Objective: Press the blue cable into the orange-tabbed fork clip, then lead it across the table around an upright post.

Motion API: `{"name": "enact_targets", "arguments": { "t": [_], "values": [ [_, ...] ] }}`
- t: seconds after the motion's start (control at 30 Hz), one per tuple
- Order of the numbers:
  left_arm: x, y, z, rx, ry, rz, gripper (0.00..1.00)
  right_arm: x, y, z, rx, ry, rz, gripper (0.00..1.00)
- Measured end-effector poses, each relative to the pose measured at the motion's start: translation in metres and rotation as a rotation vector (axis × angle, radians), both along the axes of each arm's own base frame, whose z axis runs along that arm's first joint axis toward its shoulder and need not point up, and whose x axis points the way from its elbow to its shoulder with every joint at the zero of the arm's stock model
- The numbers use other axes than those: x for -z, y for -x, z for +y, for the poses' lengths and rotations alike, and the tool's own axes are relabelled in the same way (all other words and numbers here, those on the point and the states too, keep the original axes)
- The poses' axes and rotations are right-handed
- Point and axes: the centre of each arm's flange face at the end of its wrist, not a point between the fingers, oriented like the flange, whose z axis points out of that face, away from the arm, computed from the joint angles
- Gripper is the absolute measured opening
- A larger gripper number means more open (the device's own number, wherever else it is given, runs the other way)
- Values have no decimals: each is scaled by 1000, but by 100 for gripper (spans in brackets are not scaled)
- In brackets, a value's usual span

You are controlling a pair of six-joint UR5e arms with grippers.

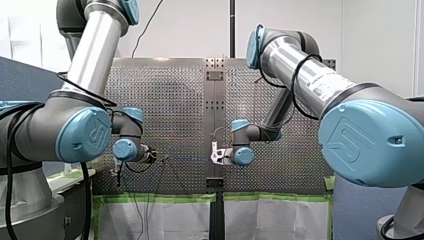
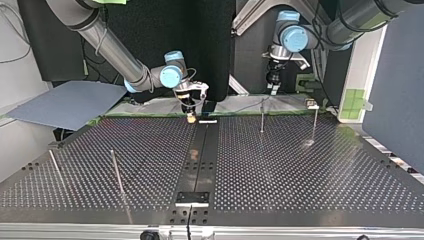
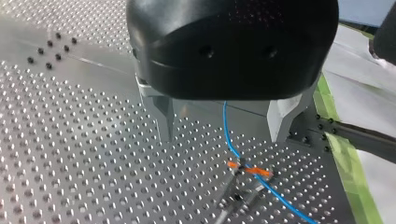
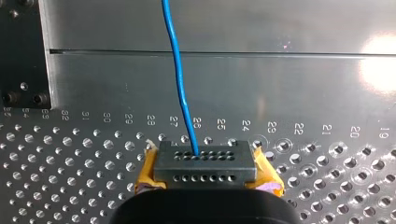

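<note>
Beside holes (image 4: 285, 145) numbered 19 to 30 on the perforated metal tabletop (image 4: 303, 84), my right fingers (image 4: 145, 176) pinch the dark block on the blue cable (image 4: 180, 79), while my left fingers (image 3: 282, 116) stand wide apart.

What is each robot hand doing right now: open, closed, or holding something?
Left hand: open; the blue cable passes through it ungripped.
Right hand: closed, holding the dark block on the blue cable.

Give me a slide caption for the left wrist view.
My open left gripper hovers over the blue cable where it crosses the orange-tabbed fork clip.
</note>
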Motion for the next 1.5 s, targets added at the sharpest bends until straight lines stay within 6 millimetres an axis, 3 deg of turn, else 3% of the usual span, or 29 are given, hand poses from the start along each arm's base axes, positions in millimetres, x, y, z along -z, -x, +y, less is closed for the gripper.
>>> {"name": "enact_targets", "arguments": {
  "t": [0.23, 0.97, 1.5],
  "values": [
    [2, 5, -18, 12, -60, -11, 100, 1, 0, 1, -2, -6, 3, 0],
    [62, 1, -23, 13, -55, 6, 100, 2, -1, 3, -7, -5, 12, 0],
    [59, -12, -23, -5, -89, -22, 100, 3, 1, 1, -3, -3, 13, 0]
  ]
}}
